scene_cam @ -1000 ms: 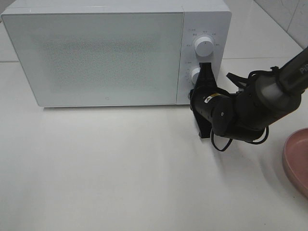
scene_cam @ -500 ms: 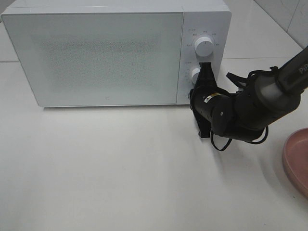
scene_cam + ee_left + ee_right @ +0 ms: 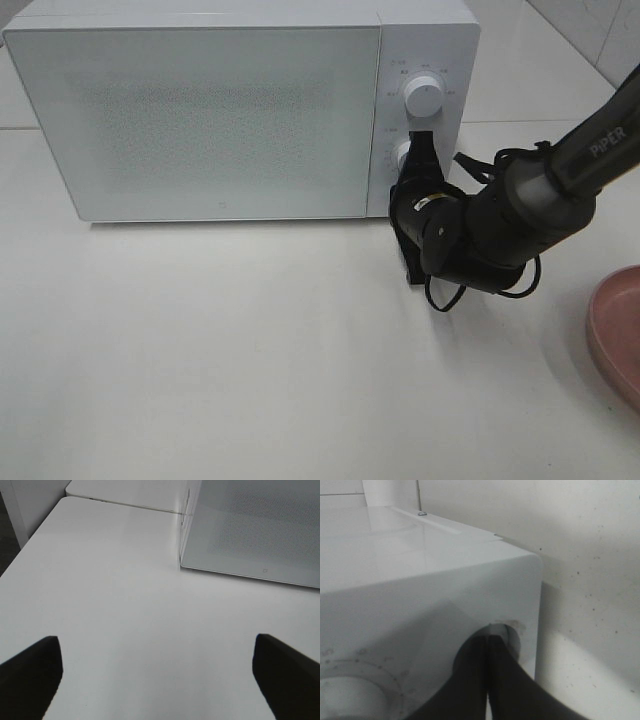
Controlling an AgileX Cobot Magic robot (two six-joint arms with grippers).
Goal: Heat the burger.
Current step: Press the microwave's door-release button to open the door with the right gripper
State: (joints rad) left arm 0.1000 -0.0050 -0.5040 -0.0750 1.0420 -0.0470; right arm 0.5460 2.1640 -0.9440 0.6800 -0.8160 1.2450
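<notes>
closed right end effector (image 3: 419, 142), tips at lower knob (image 3: 401, 154) of microwave (image 3: 200, 110)

The microwave (image 3: 220, 110) sits at the tabletop's (image 3: 250, 360) back, the right claw (image 3: 420, 142) at its lower knob (image 3: 402, 153), the plate (image 3: 615, 330) far right.

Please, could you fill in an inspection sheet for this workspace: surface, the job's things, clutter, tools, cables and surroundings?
Surface: white table, no stains seen.
Job's things: burger not visible; microwave door closed; pink plate at the right edge, partly out of frame.
Clutter: nothing seen.
Tools: left tool open above the table, holding nothing; right tool shut, tips at the lower knob.
Cables: black cable loops under the right wrist.
Surroundings: tiled wall behind.
</notes>
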